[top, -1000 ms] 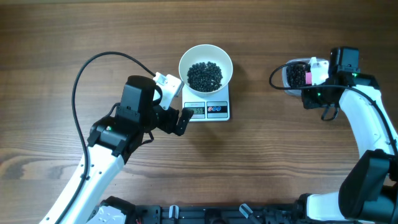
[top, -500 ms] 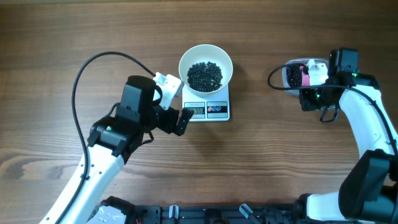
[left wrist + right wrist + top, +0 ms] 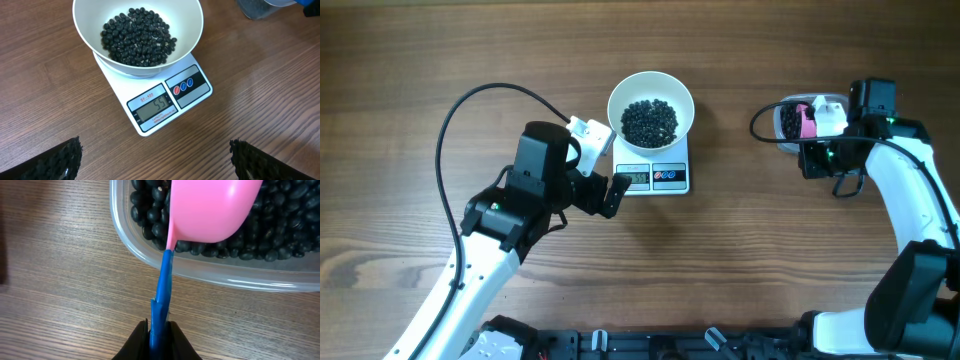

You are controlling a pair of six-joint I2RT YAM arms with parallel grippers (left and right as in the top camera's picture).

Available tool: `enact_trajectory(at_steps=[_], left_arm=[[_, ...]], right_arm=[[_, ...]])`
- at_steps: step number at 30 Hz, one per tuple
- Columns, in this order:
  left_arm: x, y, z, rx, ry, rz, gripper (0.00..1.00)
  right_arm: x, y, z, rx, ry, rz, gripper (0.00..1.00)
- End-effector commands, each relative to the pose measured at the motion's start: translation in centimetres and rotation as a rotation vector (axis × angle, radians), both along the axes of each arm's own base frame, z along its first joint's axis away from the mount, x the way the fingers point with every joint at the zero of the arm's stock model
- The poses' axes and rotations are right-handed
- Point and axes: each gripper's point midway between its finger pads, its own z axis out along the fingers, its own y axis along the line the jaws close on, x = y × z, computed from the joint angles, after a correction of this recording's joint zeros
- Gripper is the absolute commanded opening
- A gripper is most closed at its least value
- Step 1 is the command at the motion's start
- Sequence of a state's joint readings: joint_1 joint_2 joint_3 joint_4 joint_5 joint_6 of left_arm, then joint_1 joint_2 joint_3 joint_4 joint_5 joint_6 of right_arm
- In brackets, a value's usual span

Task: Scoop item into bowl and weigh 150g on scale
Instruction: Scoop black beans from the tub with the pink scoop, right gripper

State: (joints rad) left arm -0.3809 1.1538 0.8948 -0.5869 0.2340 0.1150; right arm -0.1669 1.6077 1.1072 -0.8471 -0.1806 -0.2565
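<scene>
The white bowl (image 3: 651,108) (image 3: 190,35) stands on the white scale (image 3: 660,177) (image 3: 192,97) and holds a heap of black beans, the item (image 3: 649,121) (image 3: 137,35). The scale's display reads 55. My left gripper (image 3: 603,168) (image 3: 160,165) stands wide open just left of the scale's front, with nothing between its fingers. My right gripper (image 3: 828,122) (image 3: 160,335) is shut on the blue handle of a pink scoop (image 3: 807,120) (image 3: 210,205). The scoop's bowl hangs over the black beans in a clear tub (image 3: 782,140) (image 3: 210,272).
Bare wooden table lies between the scale and the clear tub at the far right. The left arm's black cable (image 3: 480,95) arcs over the table to the left of the bowl.
The pink scoop has come further into sight over the tub, shifting slightly left with my right gripper. The left arm, bowl and scale are unmoved.
</scene>
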Motion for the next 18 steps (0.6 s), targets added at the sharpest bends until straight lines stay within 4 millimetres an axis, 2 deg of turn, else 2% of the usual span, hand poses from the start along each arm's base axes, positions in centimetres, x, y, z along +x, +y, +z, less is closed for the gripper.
enact_trajectory(at_steps=[1, 6, 9, 18], left_arm=[[-0.2, -0.2, -0.4, 0.004, 0.009, -0.018, 1.00], [-0.2, -0.2, -0.4, 0.005, 0.009, -0.017, 1.00], [-0.2, -0.2, -0.4, 0.005, 0.010, -0.018, 1.00], [-0.2, -0.2, -0.4, 0.005, 0.010, -0.018, 1.00]], right_arm=[[-0.7, 0.1, -0.8, 0.070, 0.037, -0.040, 0.04], [-0.5, -0.7, -0.4, 0.153, 0.013, -0.089, 0.04], [-0.5, -0.3, 0.0, 0.228, 0.002, -0.103, 0.04], [-0.6, 0.8, 0.6, 0.309, -0.001, -0.097, 0.04]])
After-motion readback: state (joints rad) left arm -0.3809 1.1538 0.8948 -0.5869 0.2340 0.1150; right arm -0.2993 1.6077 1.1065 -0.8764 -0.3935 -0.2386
